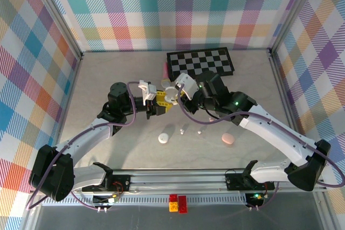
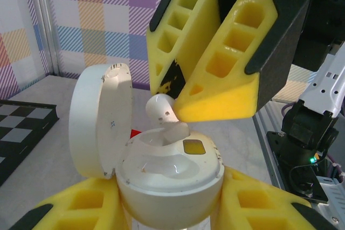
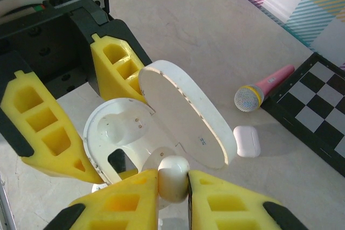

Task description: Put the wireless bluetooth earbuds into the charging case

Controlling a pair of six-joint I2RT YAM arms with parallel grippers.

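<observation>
My left gripper (image 1: pixel 161 102) is shut on the base of a round white charging case (image 2: pixel 172 181), whose lid (image 2: pixel 99 122) stands open to the left. My right gripper (image 3: pixel 173 187) is shut on the head of a white earbud (image 3: pixel 173 179). The earbud (image 2: pixel 161 112) is tilted, with its stem down in the case's far socket; the near socket holds nothing. Both grippers meet above the middle of the table, the right gripper (image 1: pixel 178 92) just right of the case (image 1: pixel 171 96). Two more tiny earbuds (image 1: pixel 183 131) (image 1: pixel 199 131) lie on the table nearer the arms' bases.
A closed white pebble case (image 1: pixel 163 139) and a pink one (image 1: pixel 228 139) lie near the front. A checkerboard (image 1: pixel 201 62) sits at the back with a pink toy microphone (image 3: pixel 259 90) and a small white oblong case (image 3: pixel 247 141) beside it. Plaid walls enclose the table.
</observation>
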